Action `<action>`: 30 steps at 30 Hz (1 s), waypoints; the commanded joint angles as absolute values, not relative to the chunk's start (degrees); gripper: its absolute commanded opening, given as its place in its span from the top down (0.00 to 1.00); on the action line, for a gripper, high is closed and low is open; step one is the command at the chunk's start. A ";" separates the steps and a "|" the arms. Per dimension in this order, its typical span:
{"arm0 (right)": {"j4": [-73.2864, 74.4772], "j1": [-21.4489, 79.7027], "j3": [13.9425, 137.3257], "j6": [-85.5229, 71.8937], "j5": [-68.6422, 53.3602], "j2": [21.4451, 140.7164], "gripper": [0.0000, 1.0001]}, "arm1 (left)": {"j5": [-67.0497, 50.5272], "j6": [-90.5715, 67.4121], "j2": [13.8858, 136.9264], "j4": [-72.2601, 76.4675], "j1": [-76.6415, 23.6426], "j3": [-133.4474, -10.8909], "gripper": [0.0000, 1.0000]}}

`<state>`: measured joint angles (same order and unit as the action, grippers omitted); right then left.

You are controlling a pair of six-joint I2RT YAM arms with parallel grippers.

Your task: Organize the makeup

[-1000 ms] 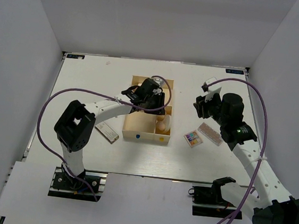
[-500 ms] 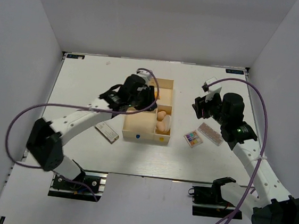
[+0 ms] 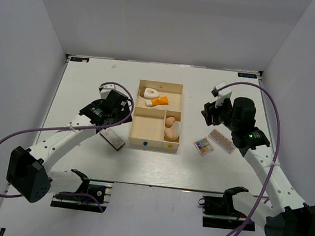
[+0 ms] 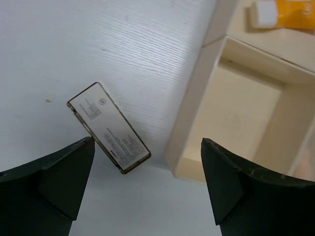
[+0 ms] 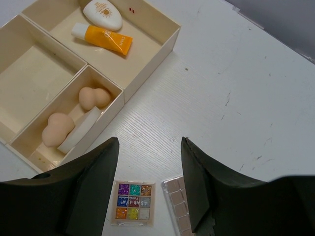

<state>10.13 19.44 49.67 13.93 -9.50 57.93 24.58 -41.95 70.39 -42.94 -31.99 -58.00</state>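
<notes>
Your left gripper [image 4: 146, 147] hangs spread and empty over the flat palette [image 4: 108, 129] at eight o'clock of the wooden box [image 4: 189, 123], likely lining up. Your right gripper [image 5: 150, 142], also unclenched, overlooks the multicoloured palette [image 5: 133, 202].

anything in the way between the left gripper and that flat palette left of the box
Nothing visible does. The flat palette lies bare on the table beside the wooden box, and the left gripper hangs open above it with only air between.
</notes>
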 commanded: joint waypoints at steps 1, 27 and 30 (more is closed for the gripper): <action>9.23 18.90 49.66 13.97 -10.37 58.62 0.41 | 27.16 -43.86 69.08 -43.60 -28.84 -56.34 0.02; 9.32 18.98 49.39 13.62 -12.22 56.43 0.40 | 16.08 -53.96 79.37 -41.49 -20.04 -48.78 0.02; 9.32 18.81 49.39 13.45 -12.39 56.25 0.40 | 16.00 -55.19 80.15 -40.52 -20.04 -48.78 0.03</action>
<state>10.39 19.14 49.67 13.91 -11.35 57.63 16.43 -53.10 79.66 -42.06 -20.34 -49.10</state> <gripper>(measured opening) 0.595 0.978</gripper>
